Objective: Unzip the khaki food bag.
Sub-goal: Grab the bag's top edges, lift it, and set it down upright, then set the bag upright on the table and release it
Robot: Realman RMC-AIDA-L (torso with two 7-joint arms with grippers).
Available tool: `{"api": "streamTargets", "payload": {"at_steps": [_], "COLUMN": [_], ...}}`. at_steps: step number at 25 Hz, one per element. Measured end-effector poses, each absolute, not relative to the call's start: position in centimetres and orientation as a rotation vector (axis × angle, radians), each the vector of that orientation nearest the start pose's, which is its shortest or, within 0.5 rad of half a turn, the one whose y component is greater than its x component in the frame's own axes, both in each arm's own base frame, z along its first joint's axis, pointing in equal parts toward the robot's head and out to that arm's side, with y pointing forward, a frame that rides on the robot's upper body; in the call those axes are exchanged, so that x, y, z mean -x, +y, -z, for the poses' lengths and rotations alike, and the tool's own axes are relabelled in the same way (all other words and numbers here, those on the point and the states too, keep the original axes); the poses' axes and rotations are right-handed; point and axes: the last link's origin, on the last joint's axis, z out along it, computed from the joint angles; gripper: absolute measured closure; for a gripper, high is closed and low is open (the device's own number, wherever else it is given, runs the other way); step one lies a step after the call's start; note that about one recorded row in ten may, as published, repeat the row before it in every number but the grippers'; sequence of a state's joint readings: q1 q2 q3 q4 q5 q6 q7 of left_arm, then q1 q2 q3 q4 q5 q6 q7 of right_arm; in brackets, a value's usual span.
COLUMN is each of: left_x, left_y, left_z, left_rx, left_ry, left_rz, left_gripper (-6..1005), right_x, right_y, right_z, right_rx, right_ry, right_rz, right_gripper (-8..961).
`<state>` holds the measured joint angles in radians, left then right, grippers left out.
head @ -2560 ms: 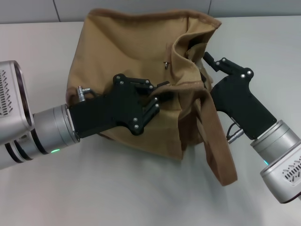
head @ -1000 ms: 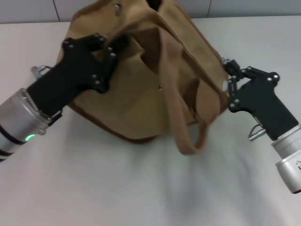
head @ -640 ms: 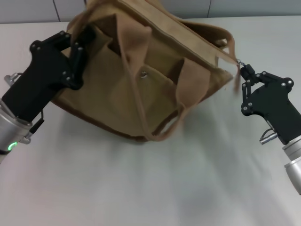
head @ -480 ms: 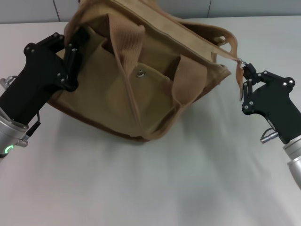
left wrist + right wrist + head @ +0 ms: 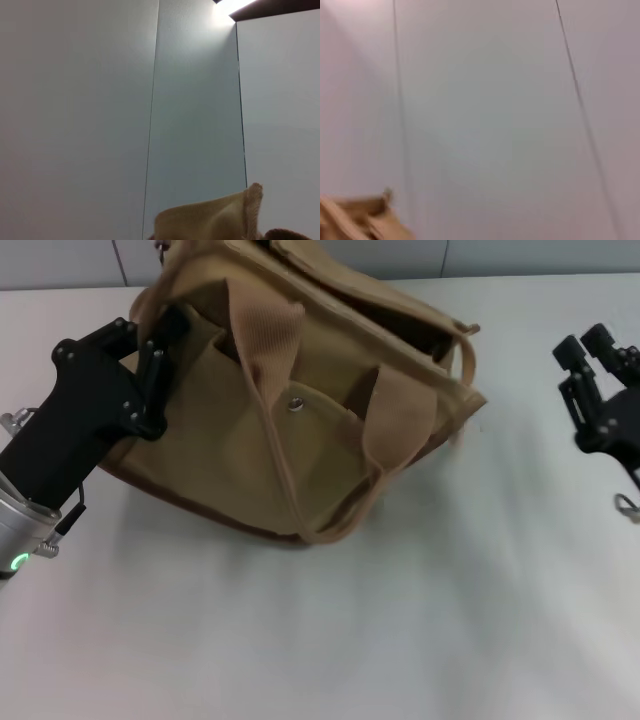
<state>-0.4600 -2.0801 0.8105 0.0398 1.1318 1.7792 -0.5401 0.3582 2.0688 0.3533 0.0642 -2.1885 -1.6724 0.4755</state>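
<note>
The khaki food bag (image 5: 300,440) stands tilted on the white table, its front pocket with a metal snap (image 5: 295,402) facing me and two wide strap handles (image 5: 400,420) hanging down the front. A dark gap (image 5: 400,325) runs along its top where the zipper stands parted. My left gripper (image 5: 150,348) is shut on the bag's left end and holds it up. My right gripper (image 5: 585,348) is open and empty, well to the right of the bag. A bit of khaki cloth shows in the left wrist view (image 5: 210,220) and in the right wrist view (image 5: 350,220).
The white table (image 5: 400,620) spreads in front of the bag. Grey wall panels (image 5: 60,260) stand just behind the bag, and both wrist views look at them.
My right gripper has let go of the zipper pull at the bag's right end and moved off to the right. The bag's top has come open. My left gripper keeps its hold.
</note>
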Motion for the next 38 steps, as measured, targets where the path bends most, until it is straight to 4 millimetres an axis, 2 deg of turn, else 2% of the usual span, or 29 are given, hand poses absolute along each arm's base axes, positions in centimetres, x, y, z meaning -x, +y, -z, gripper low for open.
{"api": "streamTargets", "payload": {"at_steps": [2,3,4,5,10,14,15,18,25,31,33,38], "left_x": [25.9,25.9,25.9,26.0,26.0,26.0,26.0,25.9,25.9,26.0,26.0,26.1], "left_y": [28.1,28.1,28.1,28.1,28.1,28.2,28.2,28.2,28.1,28.0,27.9,27.9], "left_z": [1.2,1.3,1.3,1.3,1.4,1.4,1.4,1.4,1.5,1.5,1.5,1.5], "left_rx": [1.996,2.000,2.000,2.002,2.005,2.005,2.006,2.009,2.013,2.012,2.011,2.011], "left_ry": [-0.252,-0.256,-0.256,-0.258,-0.262,-0.262,-0.263,-0.261,-0.264,-0.273,-0.274,-0.279], "left_rz": [1.340,1.334,1.334,1.330,1.325,1.324,1.323,1.325,1.331,1.333,1.333,1.330], "left_gripper": [938,938,938,938,938,938,938,938,938,938,938,938], "right_x": [-29.5,-29.4,-29.4,-29.2,-28.7,-28.7,-28.5,-27.9,-26.9,-27.1,-27.2,-27.1], "right_y": [26.1,25.9,25.9,25.8,25.3,25.6,26.2,27.1,28.3,28.7,28.8,29.6], "right_z": [1.2,0.9,0.9,1.2,2.5,3.6,4.3,5.0,6.7,7.0,6.9,6.4], "right_rx": [1.903,2.065,2.065,2.197,2.332,2.328,2.303,2.293,2.294,2.248,2.228,2.176], "right_ry": [0.467,0.561,0.561,0.659,0.785,0.896,0.992,1.070,1.117,1.141,1.144,1.151], "right_rz": [-1.244,-1.310,-1.310,-1.326,-1.329,-1.311,-1.317,-1.319,-1.281,-1.261,-1.261,-1.290], "right_gripper": [727,686,652,617,445,303,267,276,297,509,749,856]}}
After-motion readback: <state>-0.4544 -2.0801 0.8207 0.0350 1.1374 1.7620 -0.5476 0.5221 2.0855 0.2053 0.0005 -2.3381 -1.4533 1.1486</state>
